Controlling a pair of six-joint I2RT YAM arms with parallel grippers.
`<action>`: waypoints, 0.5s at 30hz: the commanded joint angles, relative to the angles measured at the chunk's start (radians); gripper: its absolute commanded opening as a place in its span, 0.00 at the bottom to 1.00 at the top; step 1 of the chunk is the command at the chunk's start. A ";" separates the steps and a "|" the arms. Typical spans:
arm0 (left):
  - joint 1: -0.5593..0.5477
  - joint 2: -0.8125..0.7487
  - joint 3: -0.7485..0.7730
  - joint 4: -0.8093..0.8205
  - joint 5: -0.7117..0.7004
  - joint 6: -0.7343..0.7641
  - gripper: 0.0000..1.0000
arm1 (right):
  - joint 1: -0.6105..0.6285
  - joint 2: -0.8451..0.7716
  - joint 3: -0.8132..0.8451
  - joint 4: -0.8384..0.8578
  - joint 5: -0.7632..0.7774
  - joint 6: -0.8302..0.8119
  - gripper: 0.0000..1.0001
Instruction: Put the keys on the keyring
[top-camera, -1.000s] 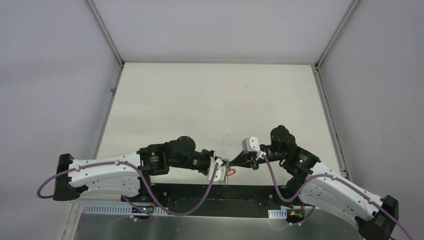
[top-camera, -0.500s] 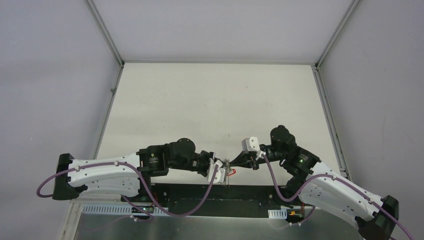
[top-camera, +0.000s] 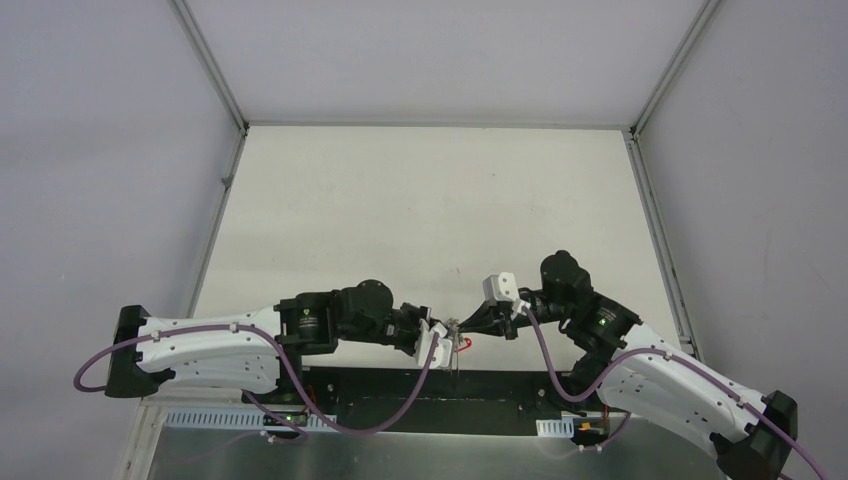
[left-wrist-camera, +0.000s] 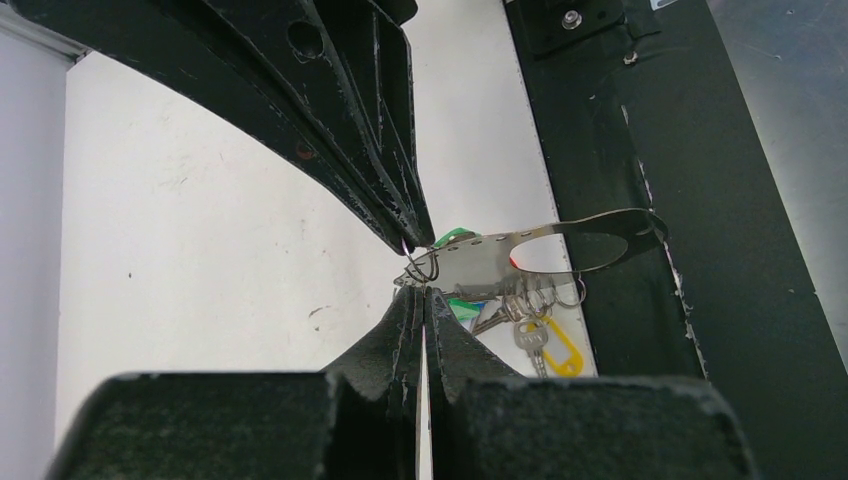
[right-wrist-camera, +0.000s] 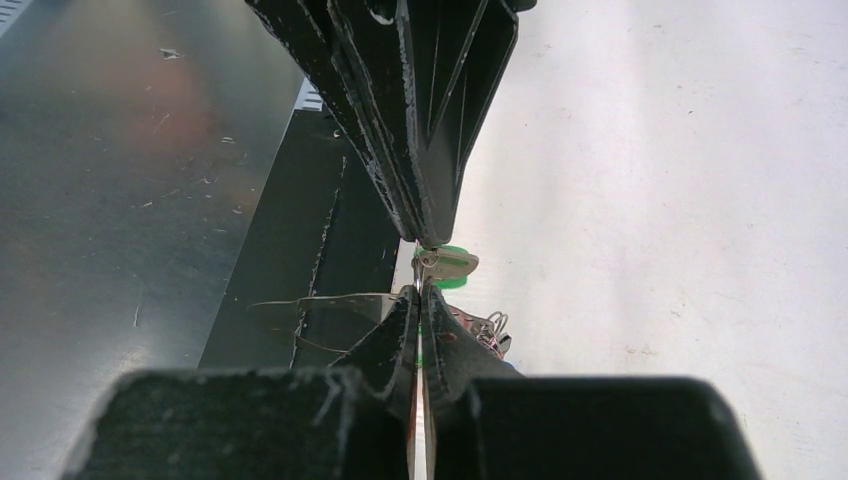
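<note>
Both grippers meet tip to tip just above the table's near edge. My left gripper (top-camera: 447, 332) (left-wrist-camera: 421, 291) is shut on the end of the keyring (left-wrist-camera: 480, 262) (right-wrist-camera: 320, 300), a thin grey metal loop that reaches out over the black base. My right gripper (top-camera: 463, 326) (right-wrist-camera: 418, 291) is shut on the small wire ring of the green-tagged key (right-wrist-camera: 447, 263), whose green tag (right-wrist-camera: 452, 281) shows behind it. Other keys hang bunched on the loop, one with a yellow tag (left-wrist-camera: 562, 352) and one with a red tag (top-camera: 462, 343). I cannot make out a blue tag clearly.
The white table (top-camera: 430, 200) stretches away behind the grippers, fenced by grey walls on three sides. A black base plate (left-wrist-camera: 700, 200) and a bare metal bench (right-wrist-camera: 120, 150) lie under and in front of the arms.
The left arm has sunk slightly toward the near edge. Both grippers stay shut and tip to tip at the same spot.
</note>
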 joint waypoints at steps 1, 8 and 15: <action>-0.020 0.007 -0.010 0.006 -0.013 0.003 0.00 | 0.002 -0.012 0.056 0.056 0.009 0.005 0.00; -0.025 0.004 -0.014 -0.001 -0.028 -0.002 0.03 | 0.002 -0.015 0.057 0.056 0.012 0.007 0.00; -0.025 -0.049 -0.009 0.021 -0.114 -0.101 0.74 | 0.002 -0.023 0.052 0.056 0.015 0.009 0.00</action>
